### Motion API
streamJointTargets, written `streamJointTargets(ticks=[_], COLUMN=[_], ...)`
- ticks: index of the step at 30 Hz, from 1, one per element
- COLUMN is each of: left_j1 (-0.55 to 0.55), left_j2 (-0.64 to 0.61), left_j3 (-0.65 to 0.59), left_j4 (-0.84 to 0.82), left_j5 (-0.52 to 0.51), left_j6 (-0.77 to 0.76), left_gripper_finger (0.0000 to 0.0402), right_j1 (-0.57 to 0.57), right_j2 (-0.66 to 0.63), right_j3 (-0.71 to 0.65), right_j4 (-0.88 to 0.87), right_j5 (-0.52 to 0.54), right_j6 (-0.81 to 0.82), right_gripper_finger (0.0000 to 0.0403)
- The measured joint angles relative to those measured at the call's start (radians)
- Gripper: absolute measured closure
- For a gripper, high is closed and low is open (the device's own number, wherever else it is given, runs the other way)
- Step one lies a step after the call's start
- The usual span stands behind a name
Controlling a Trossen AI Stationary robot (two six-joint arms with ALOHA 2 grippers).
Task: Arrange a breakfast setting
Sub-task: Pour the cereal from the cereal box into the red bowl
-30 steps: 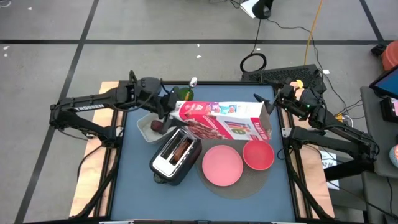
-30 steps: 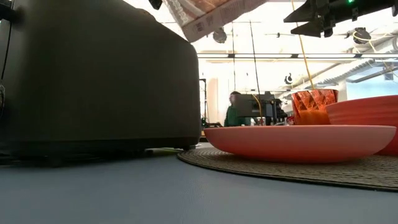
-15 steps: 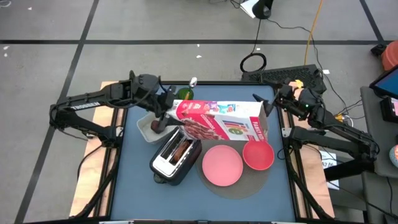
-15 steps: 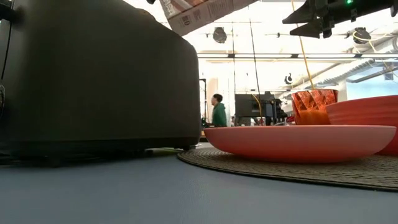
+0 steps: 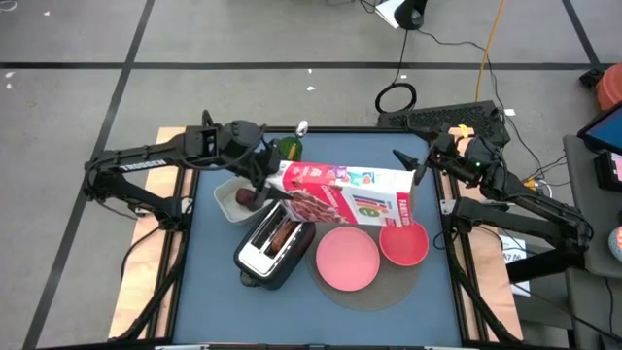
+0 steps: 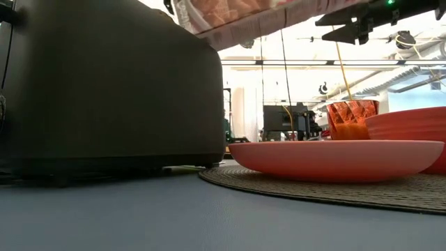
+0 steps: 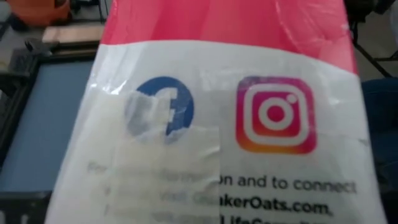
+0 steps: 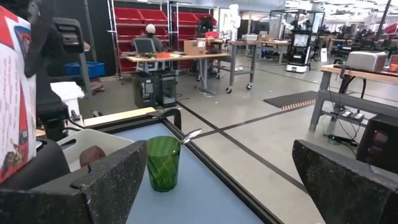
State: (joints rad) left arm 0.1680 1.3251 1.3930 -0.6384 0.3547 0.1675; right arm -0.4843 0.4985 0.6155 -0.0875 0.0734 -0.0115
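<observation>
My left gripper [image 5: 264, 178] is shut on a red-and-white cereal box [image 5: 345, 192], which it holds in the air over the silver-and-black toaster [image 5: 275, 243], the pink plate [image 5: 348, 259] and the red bowl [image 5: 404, 244]. The box fills the left wrist view [image 7: 224, 124]. Browned bread shows in the toaster's slot [image 5: 283, 233]. A dark red fruit [image 5: 245, 198] lies in the white container [image 5: 229, 202]. A green cup [image 8: 163, 163] and a spoon [image 8: 189, 134] stand at the far edge. My right gripper [image 8: 214, 186] is open and empty at the table's far right. A reddish cup shows behind the plate. My left gripper holds the cereal box by its left end [image 5: 282, 177], coming level from the table's left. The box lies on its side, lifted clear, its long axis running toward the table's right. The box itself hides the fingers in the left wrist view.
Plate and bowl rest on a round woven mat [image 6: 313, 185]. In the low view the toaster [image 6: 111, 84] blocks the left and the box [image 6: 237, 17] hangs overhead. Bare blue table shows along the near edge [image 5: 321, 316].
My left gripper has swung the cereal box. Its right end has come toward the near edge, over the bowl, and the box now hangs lower over the toaster and plate.
</observation>
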Motion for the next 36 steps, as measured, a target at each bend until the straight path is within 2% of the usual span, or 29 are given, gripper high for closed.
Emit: streamJointTargets(ticks=[9, 15, 31, 36], left_j1=[0.0, 0.0, 0.001, 0.0], left_j2=[0.0, 0.0, 0.0, 0.0], left_j3=[0.0, 0.0, 0.0, 0.0], left_j4=[0.002, -0.02, -0.018, -0.017], left_j5=[0.003, 0.002, -0.018, -0.027], left_j6=[0.008, 0.007, -0.04, -0.048], left_gripper_finger=[0.0122, 0.0122, 0.0122, 0.0122], right_j1=[0.0, 0.001, 0.001, 0.001], right_j2=[0.002, -0.021, -0.234, -0.254], right_j3=[0.0, 0.0, 0.0, 0.0], right_j4=[0.0, 0.003, -0.026, -0.029], right_j5=[-0.003, -0.068, -0.081, -0.215], right_j6=[0.0, 0.0, 0.003, 0.072], right_gripper_finger=[0.0009, 0.0009, 0.0009, 0.0009])
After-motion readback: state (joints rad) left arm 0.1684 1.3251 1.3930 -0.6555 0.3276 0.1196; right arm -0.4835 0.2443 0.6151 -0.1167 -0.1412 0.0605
